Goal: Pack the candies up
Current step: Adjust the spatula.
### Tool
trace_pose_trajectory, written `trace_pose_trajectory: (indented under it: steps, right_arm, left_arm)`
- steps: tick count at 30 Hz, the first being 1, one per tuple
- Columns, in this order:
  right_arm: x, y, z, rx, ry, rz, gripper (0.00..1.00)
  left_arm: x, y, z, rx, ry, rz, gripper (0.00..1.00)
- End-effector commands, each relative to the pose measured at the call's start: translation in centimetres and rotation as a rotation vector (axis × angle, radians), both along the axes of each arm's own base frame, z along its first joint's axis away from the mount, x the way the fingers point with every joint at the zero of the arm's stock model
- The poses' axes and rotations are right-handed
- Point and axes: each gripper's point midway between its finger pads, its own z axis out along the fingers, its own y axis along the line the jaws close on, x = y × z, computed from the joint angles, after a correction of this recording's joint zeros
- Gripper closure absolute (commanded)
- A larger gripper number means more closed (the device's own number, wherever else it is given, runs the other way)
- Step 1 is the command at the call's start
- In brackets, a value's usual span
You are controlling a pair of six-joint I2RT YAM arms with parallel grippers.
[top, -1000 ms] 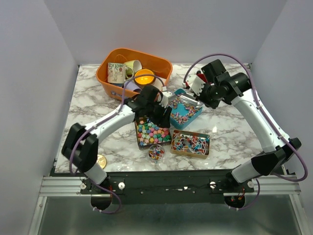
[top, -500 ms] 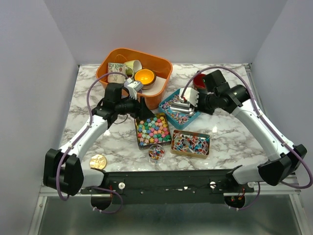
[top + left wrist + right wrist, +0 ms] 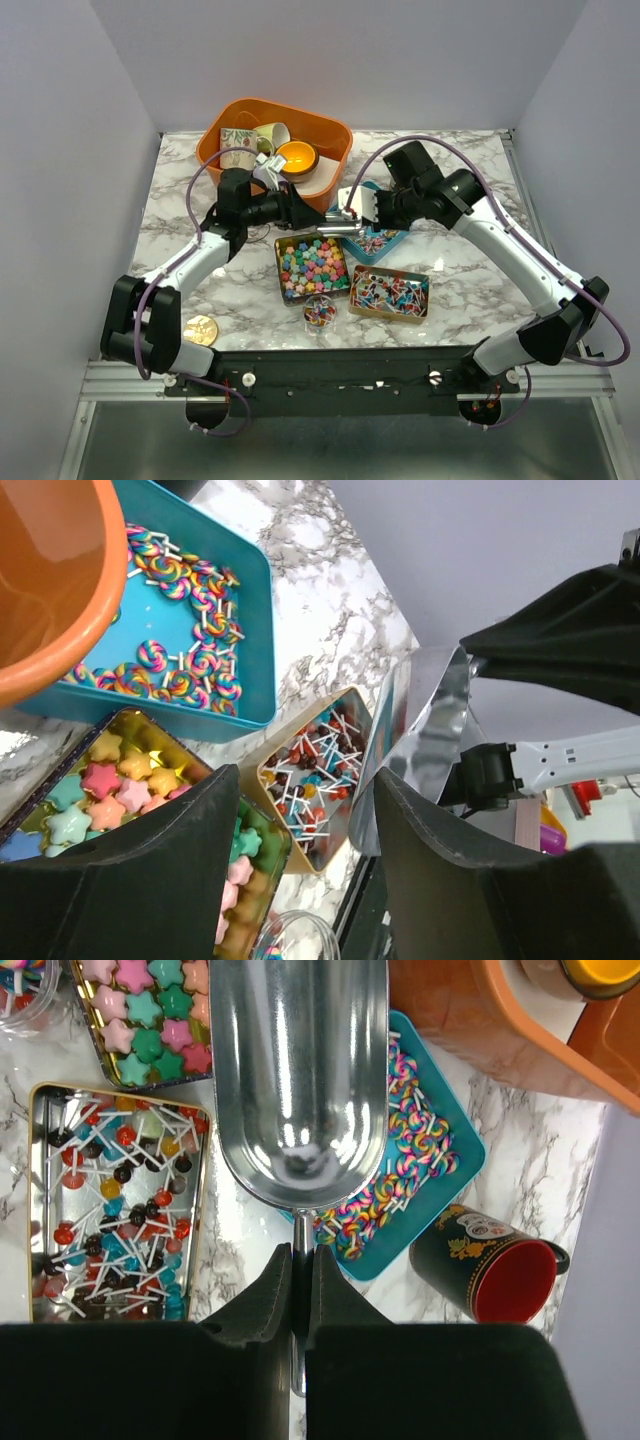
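Marbled tabletop (image 3: 470, 270) carries everything. Right jaws pinch a shiny steel scoop (image 3: 300, 1070) by its thin handle; left jaws stand spread. Candies (image 3: 312, 265) fill three open tins (image 3: 462, 1155): pastel stars (image 3: 100, 778), swirl lollipops (image 3: 410, 1130), ball lollipops (image 3: 110, 1190), plus one small clear pot (image 3: 320, 312).

A laboratory test booth is suggested by plain white enclosure walls (image 3: 60, 150), a marble-patterned tabletop (image 3: 470, 270) and a slotted aluminium rail (image 3: 120, 380).

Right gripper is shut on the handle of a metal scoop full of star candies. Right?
No. The right gripper is shut on the handle of the metal scoop, but that scoop is empty; the right wrist view shows its bare bowl.
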Motion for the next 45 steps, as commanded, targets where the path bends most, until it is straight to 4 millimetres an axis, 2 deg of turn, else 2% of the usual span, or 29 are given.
trace_pose_trajectory:
  steps: [1, 2, 3, 5, 6, 11, 12, 14, 15, 19, 23, 27, 29, 36, 38, 41, 42, 45]
  right_arm:
    - [-0.3, 1.8, 0.4, 0.048, -0.009, 0.042, 0.99]
    - [-0.3, 2.2, 0.6, 0.059, -0.014, 0.044, 0.99]
    - [-0.2, 2.4, 0.7, 0.072, -0.011, 0.030, 0.99]
    - [0.3, 2.8, 0.9, 0.085, -0.018, 0.014, 0.99]
    - [0.5, 2.9, 0.8, 0.087, -0.019, 0.007, 0.99]
    - [0.7, 3.1, 0.4, 0.098, -0.009, -0.013, 0.99]
    - [0.5, 3.1, 0.2, 0.100, 0.003, -0.011, 0.99]
    - [-0.1, 3.1, -0.3, 0.099, 0.036, 0.001, 0.91]
    - [-0.6, 3.2, -0.7, 0.100, 0.062, 0.014, 0.77]
    - [-1.4, 3.1, -2.1, 0.085, 0.116, 0.027, 0.67]
    - [-1.6, 3.1, -2.8, 0.075, 0.148, 0.030, 0.69]
    - [-1.5, 3.0, -3.0, 0.062, 0.163, 0.026, 0.80]
    - [-1.5, 2.7, -3.3, 0.047, 0.170, 0.019, 0.80]
    - [-0.9, 1.9, -4.5, 0.035, 0.199, -0.032, 0.66]
    - [-0.8, 1.6, -4.9, 0.029, 0.216, -0.040, 0.66]
    - [-0.8, 1.6, -5.0, 0.028, 0.232, -0.039, 0.72]
    - [-0.8, 1.7, -4.9, 0.033, 0.233, -0.037, 0.77]
    - [-0.6, 2.1, -4.3, 0.056, 0.229, -0.030, 0.86]
  left_arm:
    - [0.4, -0.8, 1.2, -0.070, -0.009, -0.038, 0.38]
    - [0.5, -0.9, 1.3, -0.073, -0.007, -0.043, 0.40]
    - [0.2, -0.9, 1.3, -0.080, -0.005, -0.059, 0.47]
    - [0.3, -1.1, 1.2, -0.089, 0.001, -0.073, 0.56]
    - [0.1, -1.2, 1.1, -0.093, 0.004, -0.086, 0.65]
    - [-0.4, -1.4, 1.2, -0.127, -0.002, -0.136, 0.91]
    - [-0.5, -1.4, 1.4, -0.137, -0.002, -0.142, 0.99]
    - [-0.6, -1.2, 1.3, -0.146, -0.018, -0.152, 1.00]
    - [-0.6, -1.1, 1.2, -0.147, -0.021, -0.151, 1.00]
    - [-0.9, -0.6, 0.8, -0.153, -0.023, -0.157, 1.00]
    - [-1.0, -0.2, 0.5, -0.153, -0.024, -0.147, 1.00]
    - [-0.7, 0.1, 0.3, -0.151, -0.025, -0.132, 1.00]
    - [-0.7, 0.2, 0.3, -0.153, -0.036, -0.131, 1.00]
    - [-0.8, 0.2, 0.8, -0.163, -0.063, -0.153, 1.00]
    - [-0.8, 0.2, 0.8, -0.162, -0.064, -0.155, 1.00]
    - [-0.9, 0.2, 0.7, -0.161, -0.064, -0.153, 1.00]
    - [-0.9, 0.3, 0.8, -0.160, -0.067, -0.154, 1.00]
    - [-0.8, 0.3, 0.4, -0.144, -0.067, -0.149, 1.00]
